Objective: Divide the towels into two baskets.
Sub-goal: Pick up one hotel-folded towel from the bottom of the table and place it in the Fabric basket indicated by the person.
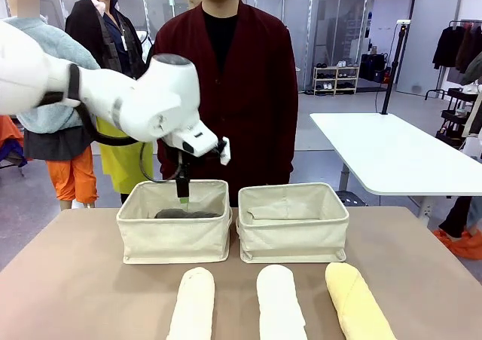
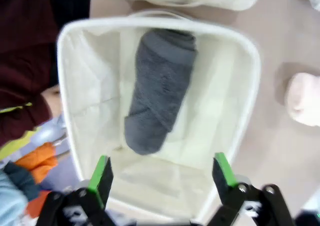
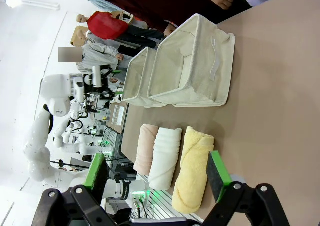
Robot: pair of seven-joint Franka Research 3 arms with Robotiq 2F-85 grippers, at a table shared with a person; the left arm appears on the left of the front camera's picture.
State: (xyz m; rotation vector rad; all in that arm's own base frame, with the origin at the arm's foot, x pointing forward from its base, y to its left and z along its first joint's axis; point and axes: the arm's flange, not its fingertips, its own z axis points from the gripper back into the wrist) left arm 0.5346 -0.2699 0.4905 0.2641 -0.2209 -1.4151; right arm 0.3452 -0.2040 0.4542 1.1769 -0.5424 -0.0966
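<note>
Since the dark grey towel [image 2: 160,90] lies down inside the left basket [image 1: 173,242], my front view catches just a sliver of it over the wall. The left tool [image 2: 162,173] hangs above it, spread wide, gripping nothing. The right basket [image 1: 294,238] sits just beside; can't see its bottom. The cream towel [image 1: 192,306], white towel [image 1: 280,306] and yellow towel [image 1: 358,302] lie on the table [image 1: 75,280] out front, near ends cut off. The right tool [image 3: 157,170] is wide open too, empty.
</note>
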